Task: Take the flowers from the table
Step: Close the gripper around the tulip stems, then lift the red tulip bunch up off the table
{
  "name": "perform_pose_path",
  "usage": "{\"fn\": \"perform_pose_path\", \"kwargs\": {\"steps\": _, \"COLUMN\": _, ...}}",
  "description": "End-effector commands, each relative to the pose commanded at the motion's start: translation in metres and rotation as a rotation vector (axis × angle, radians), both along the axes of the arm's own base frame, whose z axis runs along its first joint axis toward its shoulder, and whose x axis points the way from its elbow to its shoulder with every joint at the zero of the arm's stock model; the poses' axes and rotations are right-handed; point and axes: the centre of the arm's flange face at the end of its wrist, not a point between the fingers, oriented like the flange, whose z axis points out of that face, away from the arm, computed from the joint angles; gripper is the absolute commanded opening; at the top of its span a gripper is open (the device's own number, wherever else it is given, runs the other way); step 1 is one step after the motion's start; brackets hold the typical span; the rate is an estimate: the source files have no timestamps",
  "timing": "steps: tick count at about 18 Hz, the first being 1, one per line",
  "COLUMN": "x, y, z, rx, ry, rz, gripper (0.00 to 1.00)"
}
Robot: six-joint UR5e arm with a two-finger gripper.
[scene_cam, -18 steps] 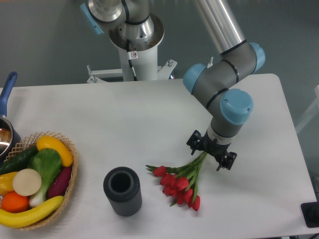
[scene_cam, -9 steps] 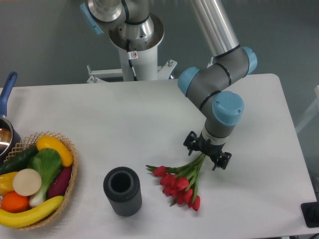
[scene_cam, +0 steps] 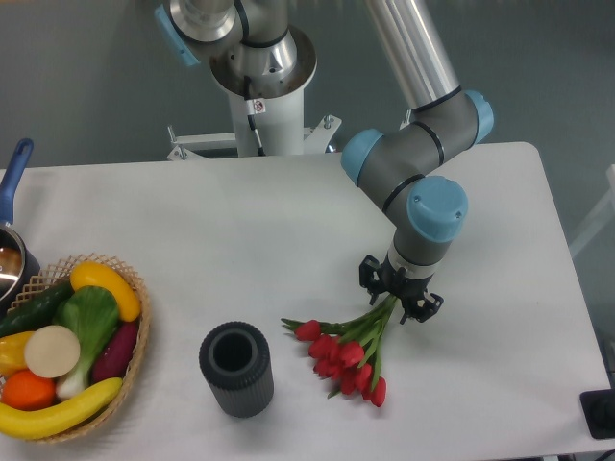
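Observation:
The flowers (scene_cam: 346, 357), a bunch of red tulips with green stems, lie on the white table (scene_cam: 288, 221) right of centre near the front. Their heads point to the front left and their stems (scene_cam: 382, 311) run up to the right. My gripper (scene_cam: 400, 294) points straight down over the stem ends. Its black fingers (scene_cam: 371, 275) stand apart on either side of the stems, so it is open. The stem tips are hidden beneath the wrist.
A dark grey ribbed cylinder cup (scene_cam: 236, 369) stands upright left of the flowers. A wicker basket (scene_cam: 136, 338) of toy fruit and vegetables sits at the front left. A blue-handled pot (scene_cam: 12, 240) is at the left edge. The robot base (scene_cam: 261, 67) is behind the table.
The arm has shifted a little to the left and lowered over the stem ends. The finger span looks slightly narrower. The flowers have not moved.

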Motion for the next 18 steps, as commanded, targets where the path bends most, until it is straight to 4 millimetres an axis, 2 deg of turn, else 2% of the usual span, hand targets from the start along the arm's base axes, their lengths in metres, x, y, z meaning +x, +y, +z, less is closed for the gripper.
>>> {"fn": "perform_pose_path", "kwargs": {"steps": 4, "x": -0.001, "y": 0.001, "z": 0.002, "rx": 0.004, "ry": 0.005, "rz": 0.000, "gripper": 0.42}}
{"fn": "perform_pose_path", "kwargs": {"steps": 5, "x": -0.001, "y": 0.001, "z": 0.004, "rx": 0.006, "ry": 0.007, "rz": 0.000, "gripper": 0.35}}
{"fn": "perform_pose_path", "kwargs": {"steps": 6, "x": -0.002, "y": 0.001, "z": 0.005, "rx": 0.007, "ry": 0.009, "rz": 0.000, "gripper": 0.33}}
{"fn": "perform_pose_path", "kwargs": {"steps": 9, "x": -0.003, "y": 0.002, "z": 0.007, "rx": 0.009, "ry": 0.013, "rz": 0.000, "gripper": 0.32}}
{"fn": "perform_pose_path", "kwargs": {"steps": 12, "x": -0.004, "y": 0.002, "z": 0.009, "rx": 0.011, "ry": 0.012, "rz": 0.007, "gripper": 0.23}}
{"fn": "perform_pose_path", "kwargs": {"steps": 16, "x": -0.004, "y": 0.003, "z": 0.010, "rx": 0.012, "ry": 0.016, "rz": 0.001, "gripper": 0.21}}
{"fn": "perform_pose_path", "kwargs": {"steps": 18, "x": -0.008, "y": 0.003, "z": 0.019, "rx": 0.022, "ry": 0.033, "rz": 0.003, "gripper": 0.21}}
